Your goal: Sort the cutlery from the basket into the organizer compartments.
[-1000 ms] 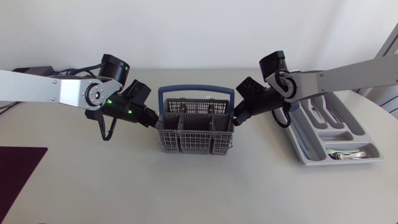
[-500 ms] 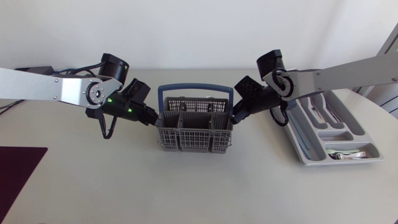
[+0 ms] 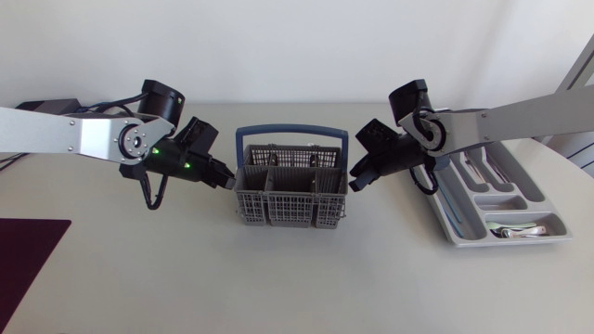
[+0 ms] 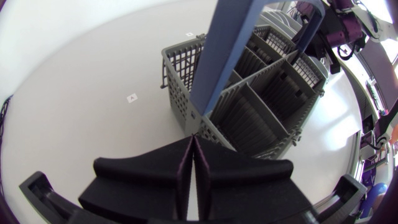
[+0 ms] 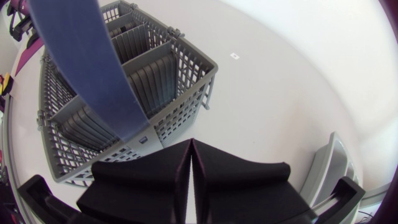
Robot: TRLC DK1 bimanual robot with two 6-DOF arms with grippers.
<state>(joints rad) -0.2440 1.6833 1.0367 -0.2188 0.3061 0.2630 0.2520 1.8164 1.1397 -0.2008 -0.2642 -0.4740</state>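
Beside one basket (image 3: 292,210) sit left tool (image 3: 228,182), right tool (image 3: 353,182), one organizer (image 3: 461,238).

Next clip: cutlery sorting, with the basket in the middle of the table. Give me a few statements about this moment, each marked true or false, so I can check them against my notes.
1. The basket stands between the left gripper and the right gripper. True.
2. The left gripper holds a fork. False: its fingers are pressed together with nothing between them.
3. The organizer lies on the left arm's side of the table. False: it lies on the right arm's side, beyond the right gripper.
4. The basket's blue handle is raised over the basket. True.
5. The organizer holds no cutlery yet. False: cutlery already lies in its compartments.
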